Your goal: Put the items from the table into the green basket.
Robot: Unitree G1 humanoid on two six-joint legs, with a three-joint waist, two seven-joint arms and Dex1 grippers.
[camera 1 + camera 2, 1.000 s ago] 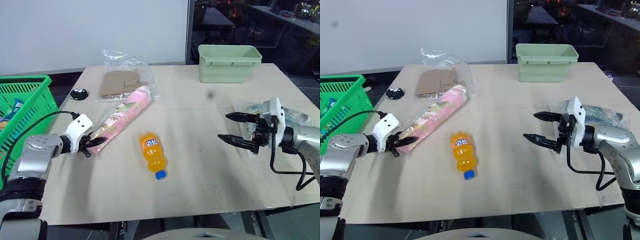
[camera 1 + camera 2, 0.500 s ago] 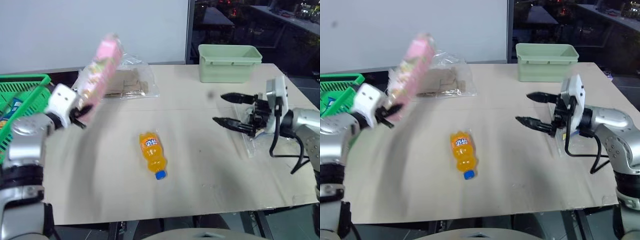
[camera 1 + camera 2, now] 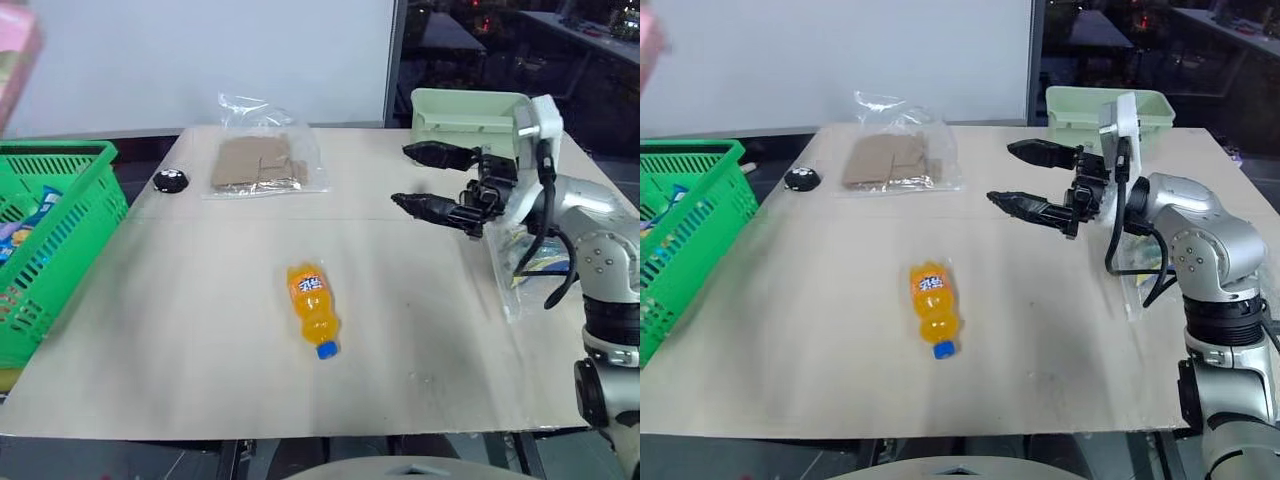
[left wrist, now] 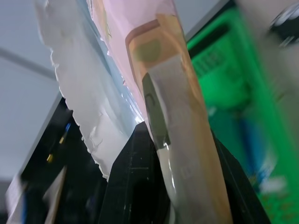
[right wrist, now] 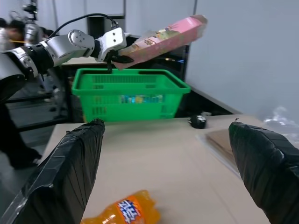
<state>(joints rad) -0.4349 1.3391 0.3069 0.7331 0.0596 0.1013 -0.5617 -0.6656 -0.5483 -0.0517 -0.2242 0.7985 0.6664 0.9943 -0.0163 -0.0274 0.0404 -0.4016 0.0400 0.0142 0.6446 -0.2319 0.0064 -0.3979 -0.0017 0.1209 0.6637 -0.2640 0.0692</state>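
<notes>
Your table [image 3: 200, 330] is a pale beige wood sheet, matte, with a faint seam running across it. The orange soda bottle [image 3: 313, 306] lies on its side near the middle, glossy plastic, blue cap toward the near edge. At the far side a clear crinkled bag [image 3: 262, 160] holds flat brown pieces; a small black round object [image 3: 170, 181] sits just beside it.

Your left gripper [image 5: 113, 57] is raised above the green basket [image 3: 60, 230], its black fingers pinched on one end of the long pink patterned packet [image 5: 163, 36], which juts out nearly level over the basket's rim. In the left wrist view the packet's glossy film and a crimped clear edge run up between the fingers.

Your right gripper [image 3: 1032, 178] is lifted over the table's right half, pointing toward the left, fingers spread wide and holding nothing. Below its arm lies a clear bag with blue-yellow contents [image 3: 535, 270].

The basket has bright green open-lattice walls; colourful packets [image 3: 30, 215] lie inside. The pale mint tub [image 3: 450, 105], solid-walled, stands at the far right; you can't see into it.
</notes>
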